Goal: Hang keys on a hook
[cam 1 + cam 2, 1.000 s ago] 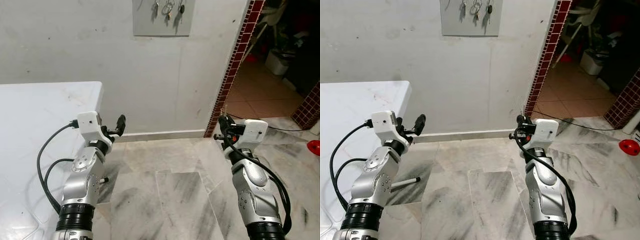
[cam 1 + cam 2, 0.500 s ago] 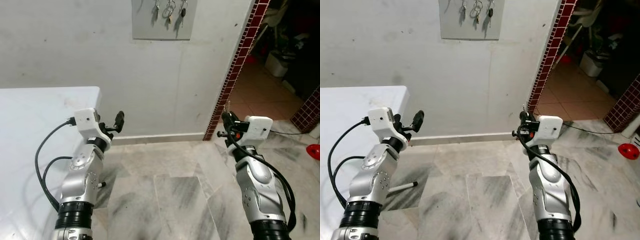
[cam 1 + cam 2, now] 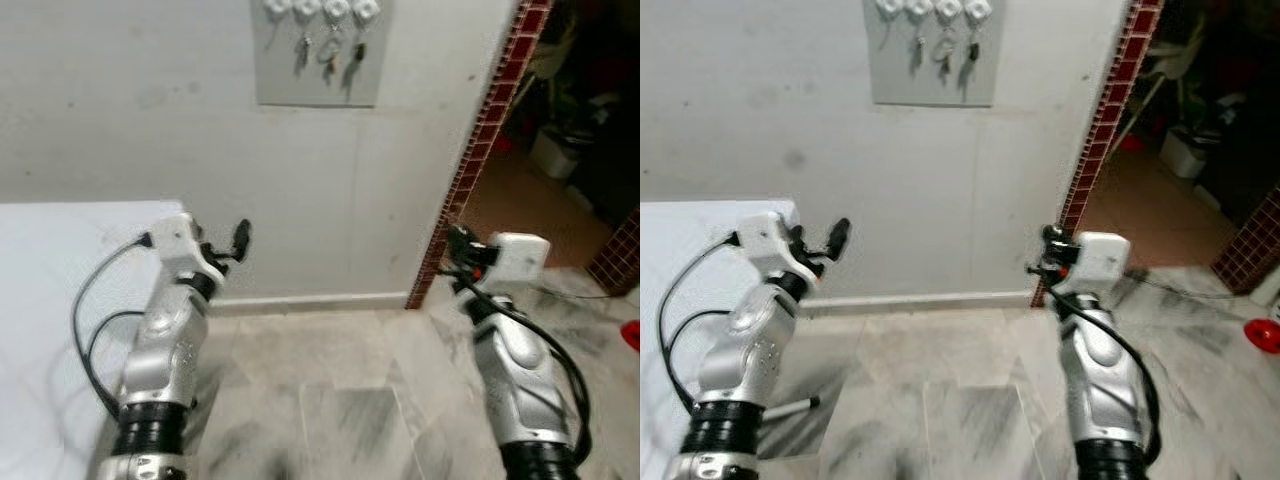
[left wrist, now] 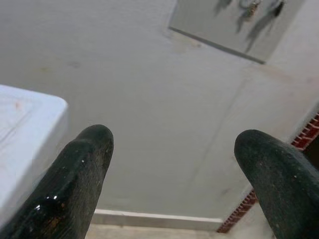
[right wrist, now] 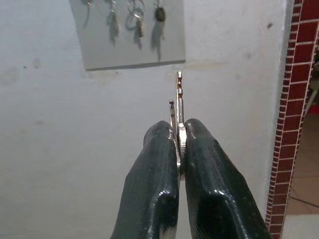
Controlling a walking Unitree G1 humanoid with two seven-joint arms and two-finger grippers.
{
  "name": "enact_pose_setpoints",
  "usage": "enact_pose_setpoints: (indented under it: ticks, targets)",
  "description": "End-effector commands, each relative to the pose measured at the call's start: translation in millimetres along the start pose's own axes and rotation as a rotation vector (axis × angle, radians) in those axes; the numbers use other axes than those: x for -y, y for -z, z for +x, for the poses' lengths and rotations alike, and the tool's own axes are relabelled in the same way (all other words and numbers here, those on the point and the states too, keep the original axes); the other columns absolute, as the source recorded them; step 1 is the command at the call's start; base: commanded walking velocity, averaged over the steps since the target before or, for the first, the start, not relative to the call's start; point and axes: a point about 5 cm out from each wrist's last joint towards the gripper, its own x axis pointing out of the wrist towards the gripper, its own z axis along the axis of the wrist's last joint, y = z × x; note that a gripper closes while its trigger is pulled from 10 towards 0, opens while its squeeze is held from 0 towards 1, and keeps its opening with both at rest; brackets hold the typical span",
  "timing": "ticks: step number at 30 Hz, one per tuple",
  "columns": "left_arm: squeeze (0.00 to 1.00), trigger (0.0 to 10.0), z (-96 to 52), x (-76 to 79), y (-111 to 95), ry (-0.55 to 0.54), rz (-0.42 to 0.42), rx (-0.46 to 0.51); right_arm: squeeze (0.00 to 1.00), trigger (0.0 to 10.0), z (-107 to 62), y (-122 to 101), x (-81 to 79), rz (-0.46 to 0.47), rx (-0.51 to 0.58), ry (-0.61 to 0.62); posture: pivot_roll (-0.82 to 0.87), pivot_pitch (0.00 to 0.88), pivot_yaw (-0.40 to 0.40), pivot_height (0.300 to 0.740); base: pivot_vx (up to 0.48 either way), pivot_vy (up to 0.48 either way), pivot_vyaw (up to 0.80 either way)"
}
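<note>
Overhead, a grey key board on the wall carried white hooks with several key sets already hanging. Right gripper: jaws clamped together on the keys, blades poking out past the fingertips, held low and well apart from the board. Left gripper: jaws apart, holding nothing, beside the white table. Approach and hanging apparently remained undone.
</note>
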Motion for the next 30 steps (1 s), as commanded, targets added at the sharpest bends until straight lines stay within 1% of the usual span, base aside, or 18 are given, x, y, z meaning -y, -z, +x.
enact_pose_setpoints:
  ticks: [1,17,21,27,29,30]
  targets:
    - [0.0,10.0,2.2,9.7,0.2,0.025,-0.015,-0.001,0.0,10.0,-1.1,-7.5,9.2,-0.014,0.019,0.021,-0.03,0.0,-0.027,0.715,0.334,0.345,0.0]
    - [0.0,10.0,2.1,10.6,0.8,0.018,-0.022,-0.002,0.0,10.0,-0.6,-10.3,9.0,-0.013,0.021,0.015,-0.03,0.0,-0.032,0.715,0.333,0.346,0.0]
    - [0.0,10.0,1.8,10.4,1.9,0.023,0.015,-0.009,0.0,10.0,-0.5,-11.1,8.8,-0.012,0.022,0.013,-0.03,0.0,-0.033,0.715,0.347,0.332,0.0]
    - [0.0,10.0,2.0,10.9,1.7,0.027,0.018,-0.01,0.0,10.0,-0.7,-11.3,8.6,-0.012,0.022,0.014,-0.03,0.0,-0.032,0.715,0.471,0.0,0.0]
    - [0.0,10.0,2.2,12.2,1.9,0.036,0.049,-0.014,0.0,10.0,-0.9,-11.1,8.4,-0.011,0.02,0.015,-0.03,0.0,-0.032,0.715,0.48,0.0,0.0]
    - [0.0,10.0,2.2,12.3,2.2,0.035,0.046,-0.015,0.0,10.0,-0.9,-11.1,8.4,-0.011,0.02,0.015,-0.03,0.0,-0.032,0.715,0.48,0.0,0.0]
